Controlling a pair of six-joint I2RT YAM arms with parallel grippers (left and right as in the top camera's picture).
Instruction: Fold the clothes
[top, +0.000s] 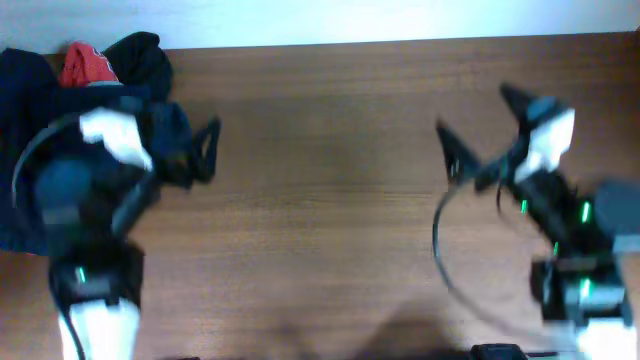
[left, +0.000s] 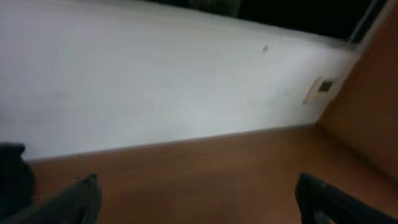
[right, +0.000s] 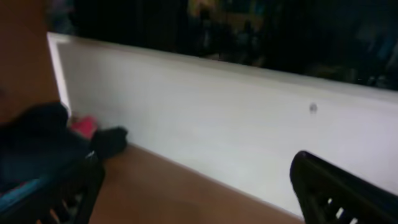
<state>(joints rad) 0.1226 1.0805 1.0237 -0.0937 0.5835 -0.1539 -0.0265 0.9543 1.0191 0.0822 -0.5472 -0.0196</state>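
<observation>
The dark navy clothes (top: 22, 130) lie bunched at the table's far left, partly under my left arm. They also show at the left of the right wrist view (right: 31, 146). My left gripper (top: 208, 150) is open and empty, just right of the pile above bare wood; its fingers frame the left wrist view (left: 199, 202). My right gripper (top: 478, 130) is open and empty at the right side of the table, far from the clothes (right: 199, 190).
A red garment (top: 85, 65) and a black garment (top: 148, 55) lie at the back left next to the navy one; both show in the right wrist view (right: 84, 126) (right: 111, 142). A white wall (left: 155, 87) runs along the table's far edge.
</observation>
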